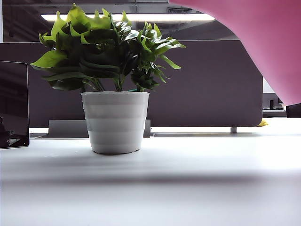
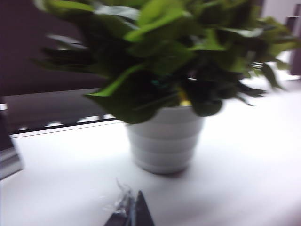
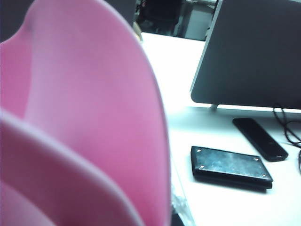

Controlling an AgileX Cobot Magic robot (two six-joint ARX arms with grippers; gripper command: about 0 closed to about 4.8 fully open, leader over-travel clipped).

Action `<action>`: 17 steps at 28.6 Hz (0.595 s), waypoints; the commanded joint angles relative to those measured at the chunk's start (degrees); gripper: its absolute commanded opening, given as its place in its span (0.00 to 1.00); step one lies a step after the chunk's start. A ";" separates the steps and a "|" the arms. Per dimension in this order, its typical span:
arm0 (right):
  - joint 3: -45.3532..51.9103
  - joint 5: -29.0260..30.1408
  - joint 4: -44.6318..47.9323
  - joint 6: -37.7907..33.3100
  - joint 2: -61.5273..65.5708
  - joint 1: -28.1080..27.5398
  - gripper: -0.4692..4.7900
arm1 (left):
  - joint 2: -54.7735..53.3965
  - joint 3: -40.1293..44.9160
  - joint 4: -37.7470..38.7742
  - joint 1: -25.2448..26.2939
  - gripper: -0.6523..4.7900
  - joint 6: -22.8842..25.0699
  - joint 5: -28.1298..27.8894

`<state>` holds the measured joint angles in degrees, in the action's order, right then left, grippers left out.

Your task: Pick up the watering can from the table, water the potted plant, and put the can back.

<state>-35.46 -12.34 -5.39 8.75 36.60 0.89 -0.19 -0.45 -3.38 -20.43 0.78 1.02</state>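
The watering can is off the table, filling the upper right of the exterior view above and beside the potted plant, so I judge the carry toward the pouring step is in hand. The right pincer is hidden behind the pink body in its wrist view, so I cannot tell its state, and the left pincer, low in its blurred view near the pot, seems together. Next the spout, not visible, must come over the leaves; free table lies in front, while a dark panel closes the back.

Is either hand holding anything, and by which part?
The watering can fills the right wrist view, seemingly lifted; the grip point is hidden. The left hand holds nothing.
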 commanded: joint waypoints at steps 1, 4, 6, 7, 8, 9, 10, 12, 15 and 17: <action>-2.10 2.29 2.47 -1.01 -0.85 0.00 0.08 | -0.04 -0.55 -0.11 0.98 0.11 0.26 0.09; -2.99 2.51 1.14 -0.74 -0.90 0.00 0.08 | -0.04 -1.68 0.57 0.94 0.11 0.28 0.15; -3.72 3.67 -0.04 0.35 -0.90 0.00 0.08 | -0.04 -2.60 1.16 0.92 0.11 0.28 0.24; -4.09 3.69 -0.70 0.57 -0.90 0.00 0.08 | -0.04 -2.99 1.31 0.92 0.11 0.28 0.22; -4.52 3.72 -1.36 1.07 -0.90 0.00 0.08 | -0.04 -3.52 1.44 0.92 0.11 0.28 0.22; -4.92 3.67 -2.01 1.81 -0.90 0.00 0.08 | -0.04 -3.96 1.57 0.92 0.11 0.28 0.24; -5.35 3.67 -2.62 2.58 -0.90 0.00 0.08 | -0.04 -4.52 1.68 0.87 0.11 0.28 0.24; -6.32 3.65 -3.61 3.74 -0.92 0.00 0.08 | -0.04 -5.57 1.73 0.85 0.11 0.28 0.24; -7.96 3.69 -4.55 3.76 -0.94 0.00 0.08 | -0.04 -7.54 2.40 0.85 0.11 0.28 0.26; -9.20 3.69 -5.70 4.44 -0.90 0.00 0.08 | -0.04 -9.38 3.69 0.85 0.11 0.26 0.26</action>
<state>-42.85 -8.95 -15.18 13.80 36.21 0.86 -0.19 -8.27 -0.27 -19.49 0.78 1.02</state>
